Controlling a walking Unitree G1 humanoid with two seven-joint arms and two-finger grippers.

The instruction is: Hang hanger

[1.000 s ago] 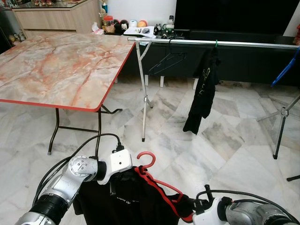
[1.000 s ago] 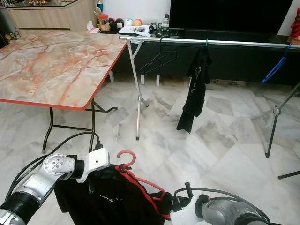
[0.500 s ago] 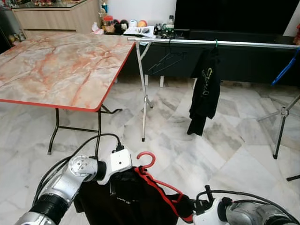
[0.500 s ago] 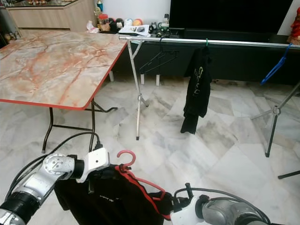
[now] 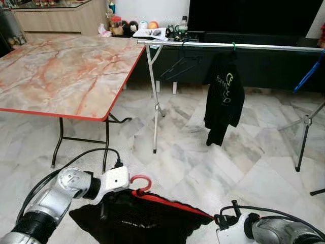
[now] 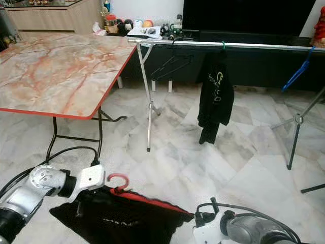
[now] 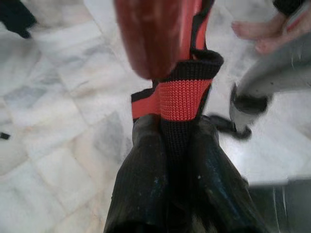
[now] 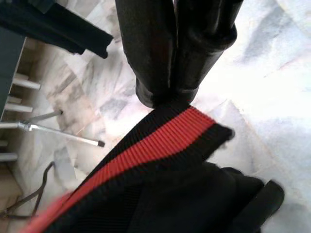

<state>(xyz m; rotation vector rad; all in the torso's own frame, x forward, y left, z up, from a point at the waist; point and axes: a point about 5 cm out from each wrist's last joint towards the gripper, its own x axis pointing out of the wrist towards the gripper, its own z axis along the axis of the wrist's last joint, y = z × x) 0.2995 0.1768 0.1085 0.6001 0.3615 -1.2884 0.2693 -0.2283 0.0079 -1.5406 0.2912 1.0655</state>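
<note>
Hanger: red, w/ black shirt, low at 6 o'clock.
Left gripper: jaws clamped on collar.
Right gripper: jaws pinching shirt trim.
Rail: 12 o'clock, far off.
Progress: carried, not yet hung.

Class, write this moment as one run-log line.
left gripper: shut on black red-trimmed garment | right gripper: shut on garment | red plastic hanger: in garment | silver clothes rail: ahead

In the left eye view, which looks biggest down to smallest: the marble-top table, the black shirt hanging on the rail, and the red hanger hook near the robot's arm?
1. marble-top table, by far the largest.
2. black shirt hanging on the rail.
3. red hanger hook, smallest, though it is much nearer the camera than the shirt.
</note>
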